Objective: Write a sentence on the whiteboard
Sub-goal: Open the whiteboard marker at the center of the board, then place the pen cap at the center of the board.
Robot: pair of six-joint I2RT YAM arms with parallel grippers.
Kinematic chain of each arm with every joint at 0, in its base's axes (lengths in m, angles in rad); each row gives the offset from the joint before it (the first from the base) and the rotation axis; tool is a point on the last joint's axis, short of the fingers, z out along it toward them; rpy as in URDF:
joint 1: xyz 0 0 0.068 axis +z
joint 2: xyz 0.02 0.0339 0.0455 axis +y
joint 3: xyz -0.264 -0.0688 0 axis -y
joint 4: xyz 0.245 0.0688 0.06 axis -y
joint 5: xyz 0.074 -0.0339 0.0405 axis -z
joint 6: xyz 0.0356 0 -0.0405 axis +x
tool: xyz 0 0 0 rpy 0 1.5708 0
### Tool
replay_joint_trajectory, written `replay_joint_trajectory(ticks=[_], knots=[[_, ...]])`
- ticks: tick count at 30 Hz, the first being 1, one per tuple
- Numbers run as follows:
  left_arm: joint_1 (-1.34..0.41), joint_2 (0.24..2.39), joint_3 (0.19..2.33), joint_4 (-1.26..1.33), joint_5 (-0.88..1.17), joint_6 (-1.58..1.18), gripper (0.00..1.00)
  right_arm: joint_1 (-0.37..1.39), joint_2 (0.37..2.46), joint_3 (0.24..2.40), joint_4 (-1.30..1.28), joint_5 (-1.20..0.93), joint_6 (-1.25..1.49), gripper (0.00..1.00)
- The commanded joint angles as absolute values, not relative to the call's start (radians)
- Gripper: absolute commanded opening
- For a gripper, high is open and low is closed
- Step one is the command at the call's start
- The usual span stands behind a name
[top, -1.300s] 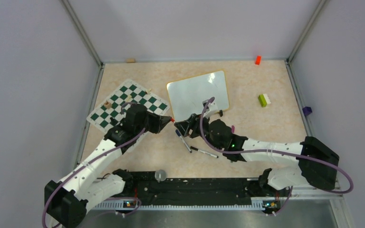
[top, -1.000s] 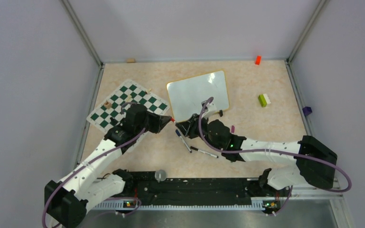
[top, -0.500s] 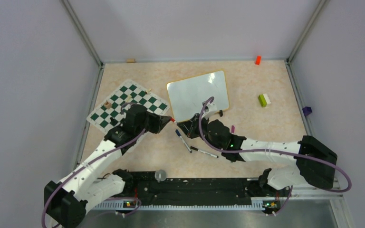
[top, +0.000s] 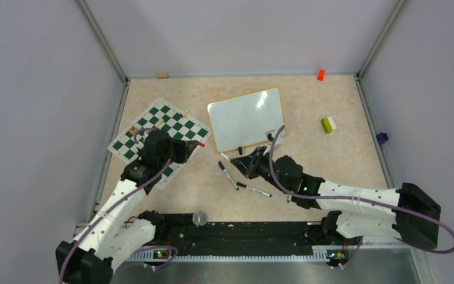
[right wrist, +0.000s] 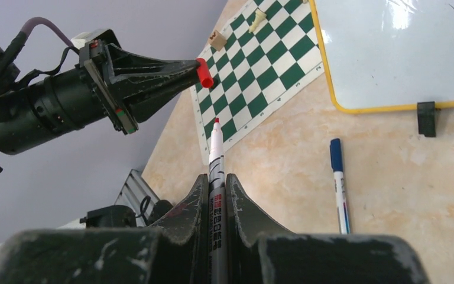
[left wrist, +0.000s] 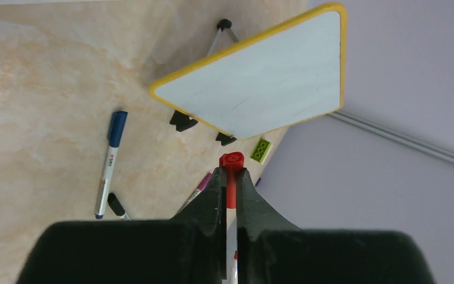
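Observation:
The whiteboard (top: 246, 120) (left wrist: 260, 83) (right wrist: 390, 53) stands tilted on its black feet at the table's middle, its face blank; no sentence shows on it. My left gripper (top: 194, 145) (left wrist: 230, 177) hovers over the chessboard mat's right edge, shut on a red marker cap (top: 200, 144) (left wrist: 232, 161) (right wrist: 203, 72). My right gripper (top: 243, 161) (right wrist: 217, 183) is below the board's near edge, shut on the uncapped red marker (top: 227, 157) (right wrist: 216, 148), whose red tip points left toward the cap. A gap separates cap and tip.
A blue-capped marker (top: 227, 174) (left wrist: 109, 163) (right wrist: 338, 183) and a black marker (top: 254, 190) lie between the arms. The green-and-white chessboard mat (top: 153, 127) (right wrist: 260, 65) with small pieces lies left. A green-white brick (top: 328, 124), an orange block (top: 320, 74) and a purple block (top: 381, 138) sit right.
The grippers met tip to tip near the board's lower left corner. They have since pulled apart: left went back left with the red cap, right went right holding the bare marker.

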State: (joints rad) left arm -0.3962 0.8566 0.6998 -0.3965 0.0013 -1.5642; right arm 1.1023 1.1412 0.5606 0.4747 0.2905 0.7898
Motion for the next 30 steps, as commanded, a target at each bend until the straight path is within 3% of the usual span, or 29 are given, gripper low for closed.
replay_joint_trajectory(ticks=[1, 11, 17, 21, 28, 30], knots=[[-0.365, 0.843, 0.676, -0.42, -0.081, -1.523, 0.0, 1.113, 1.049, 0.52, 0.429, 0.311, 0.817, 0.0], [-0.362, 0.916, 0.661, -0.522, -0.095, -1.343, 0.0, 1.103, 0.864, 0.479, 0.174, 0.467, 0.799, 0.0], [-0.363, 0.976, 0.503, -0.349, -0.022, -1.362, 0.0, 1.096, 0.77, 0.413, 0.156, 0.506, 0.773, 0.0], [-0.363, 1.048, 0.511, -0.333, -0.047, -1.315, 0.0, 1.096, 0.759, 0.404, 0.145, 0.506, 0.772, 0.0], [-0.362, 1.117, 0.617, -0.449, -0.156, -1.202, 0.36, 1.097, 0.792, 0.416, 0.13, 0.489, 0.761, 0.0], [-0.363, 1.112, 0.633, -0.446, -0.144, -1.15, 0.54, 1.092, 0.802, 0.427, 0.115, 0.47, 0.758, 0.0]])
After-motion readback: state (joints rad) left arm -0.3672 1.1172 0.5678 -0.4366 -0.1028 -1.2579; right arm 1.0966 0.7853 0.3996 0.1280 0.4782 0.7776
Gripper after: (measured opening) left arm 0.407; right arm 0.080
